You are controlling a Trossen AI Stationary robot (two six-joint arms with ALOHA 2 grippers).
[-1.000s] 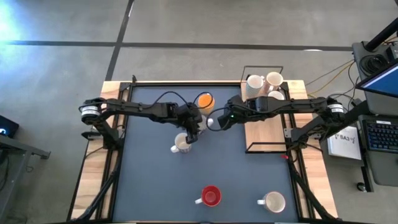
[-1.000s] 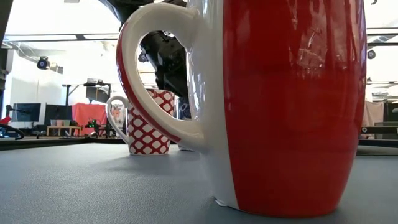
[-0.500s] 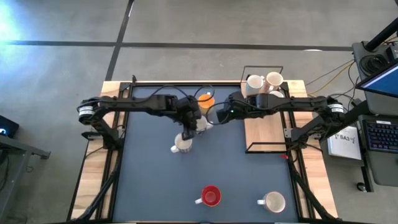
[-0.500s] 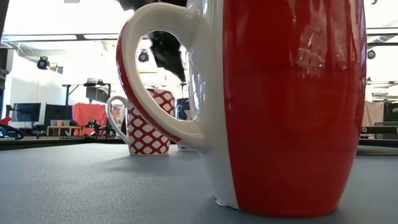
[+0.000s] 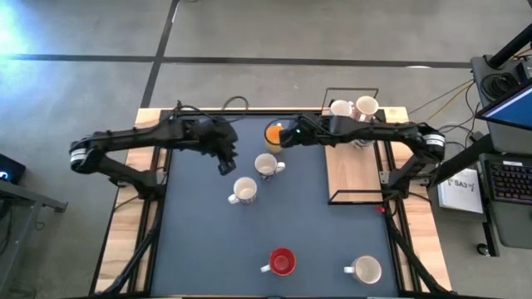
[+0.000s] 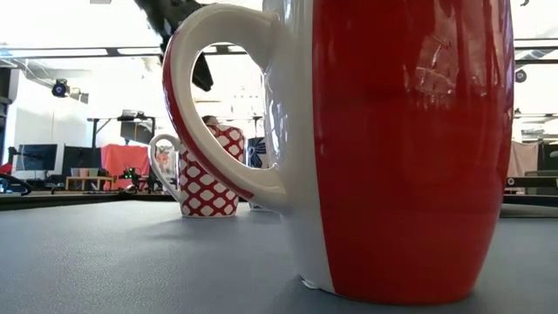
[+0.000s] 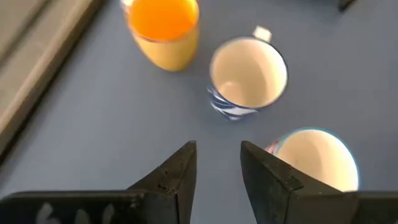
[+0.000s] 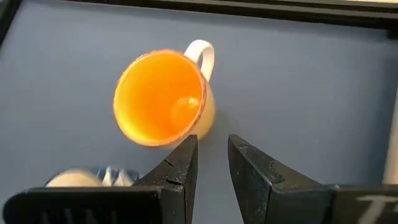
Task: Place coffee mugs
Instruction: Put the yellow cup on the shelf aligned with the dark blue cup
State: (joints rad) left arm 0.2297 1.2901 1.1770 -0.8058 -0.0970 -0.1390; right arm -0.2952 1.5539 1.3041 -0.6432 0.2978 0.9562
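Note:
An orange mug (image 5: pixel 274 133) stands on the dark table near its far edge. Nearer, a white mug with blue marks (image 5: pixel 266 164) and a red-checked mug (image 5: pixel 243 191) also stand upright. My left gripper (image 5: pixel 224 166) hangs open above the table, left of these two, with nothing between its fingers (image 7: pixel 217 146). My right gripper (image 5: pixel 285 139) is open just right of the orange mug (image 8: pixel 161 96), above the table, and touches nothing. A red mug (image 5: pixel 281 262) and a white mug (image 5: pixel 363 270) stand by the near edge.
A black wire rack on a wooden board (image 5: pixel 353 170) stands at the table's right side, with white mugs (image 5: pixel 353 110) at its far end. In the low view the red mug (image 6: pixel 410 148) fills most of the picture, in front of the checked mug (image 6: pixel 209 174).
My left gripper has risen and drawn back toward the table's left edge, away from the red-checked mug, which stays upright where it was. My right gripper has gone toward the far edge, from beside the white blue-marked mug to beside the orange mug.

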